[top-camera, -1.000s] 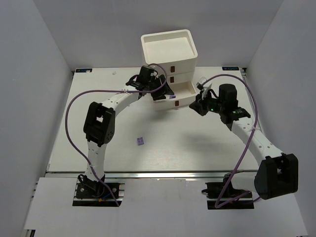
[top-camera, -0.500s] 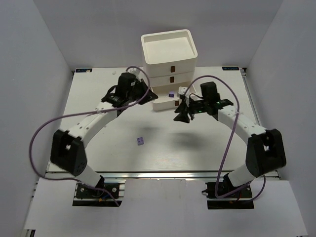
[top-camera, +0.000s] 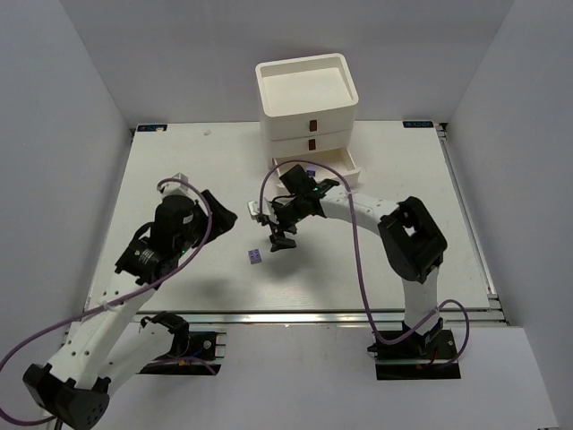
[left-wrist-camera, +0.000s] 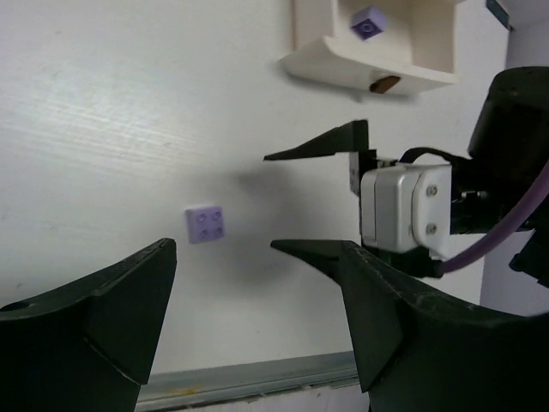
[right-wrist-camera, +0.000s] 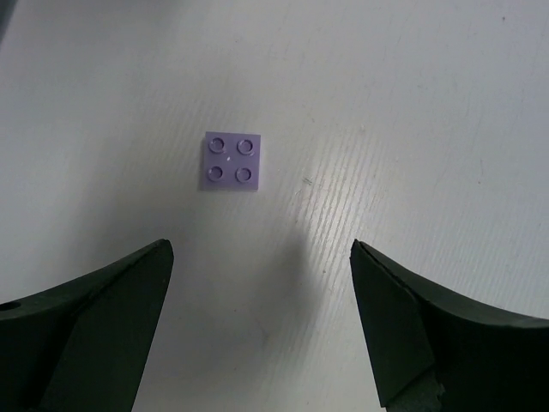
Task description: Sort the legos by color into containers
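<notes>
One light purple square lego (top-camera: 256, 257) lies on the white table, also in the left wrist view (left-wrist-camera: 205, 224) and the right wrist view (right-wrist-camera: 230, 160). My right gripper (top-camera: 274, 235) hovers open just beside and above it, the brick lying ahead of its jaws (right-wrist-camera: 262, 249). My left gripper (top-camera: 222, 218) is open to the left of the brick and holds nothing (left-wrist-camera: 223, 249). The white chest of containers (top-camera: 300, 63) stands at the back. Its bottom drawer (top-camera: 345, 164) is pulled out, and a purple lego (left-wrist-camera: 367, 23) lies inside it.
The right arm reaches across the middle of the table from its base at the near right, its purple cable looping above it. Both fingers (left-wrist-camera: 322, 146) of the right gripper show in the left wrist view. The table's near metal edge (top-camera: 295, 315) runs along the front.
Both grippers have left the chest. The right one swung left and toward me to above the loose purple lego and opened. The left one pulled back to the near left and opened.
</notes>
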Robot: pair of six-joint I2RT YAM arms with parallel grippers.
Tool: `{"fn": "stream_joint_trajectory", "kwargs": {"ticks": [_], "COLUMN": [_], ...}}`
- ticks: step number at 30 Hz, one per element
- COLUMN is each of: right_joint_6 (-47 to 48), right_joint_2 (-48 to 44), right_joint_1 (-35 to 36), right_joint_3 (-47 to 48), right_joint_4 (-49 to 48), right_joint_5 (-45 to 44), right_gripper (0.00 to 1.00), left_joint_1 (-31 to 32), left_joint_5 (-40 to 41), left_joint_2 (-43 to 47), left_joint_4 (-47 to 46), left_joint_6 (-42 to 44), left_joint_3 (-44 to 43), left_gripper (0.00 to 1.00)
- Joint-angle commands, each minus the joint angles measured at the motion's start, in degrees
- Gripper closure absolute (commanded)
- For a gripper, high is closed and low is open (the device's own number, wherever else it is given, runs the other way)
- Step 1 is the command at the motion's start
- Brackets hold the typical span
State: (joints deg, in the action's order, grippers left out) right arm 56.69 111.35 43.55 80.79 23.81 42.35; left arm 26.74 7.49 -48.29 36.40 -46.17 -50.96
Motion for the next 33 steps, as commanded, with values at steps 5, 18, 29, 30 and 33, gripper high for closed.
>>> {"fn": "stream_joint_trajectory", "kwargs": {"ticks": [5,18,29,30,33], "right_joint_6": [-2.37,-9.13,-10.98,-10.9,-12.11], "right_joint_2": [5.62,8.18,9.24,8.45,5.56], "right_joint_1": [4.0,10.41,10.5,10.5,9.98], "right_joint_3": [6.92,4.29,4.02,3.93,2.97], "right_joint_4": [0.35,-1.92,-5.18,-4.92,-5.09], "right_joint_5": [-6.05,-13.41,-18.18,-18.09,-17.74], "right_gripper": [0.11,0.14,0.77,0.88,1.0], "left_joint_1": [-0.11,-0.11,-0.11,-0.11,-0.11], "left_joint_5": [9.47,13.61,14.22,13.96,13.52], "left_joint_2": [10.05,16.39,17.79,17.88,18.06], "left_joint_4": [12.72,19.67,21.52,21.34,20.38], "left_joint_6": [-5.5,-8.23,-9.28,-9.55,-9.81], "left_joint_3": [2.09,1.83,1.3,1.74,2.62], "left_gripper": [0.14,0.14,0.14,0.14,0.14]}}
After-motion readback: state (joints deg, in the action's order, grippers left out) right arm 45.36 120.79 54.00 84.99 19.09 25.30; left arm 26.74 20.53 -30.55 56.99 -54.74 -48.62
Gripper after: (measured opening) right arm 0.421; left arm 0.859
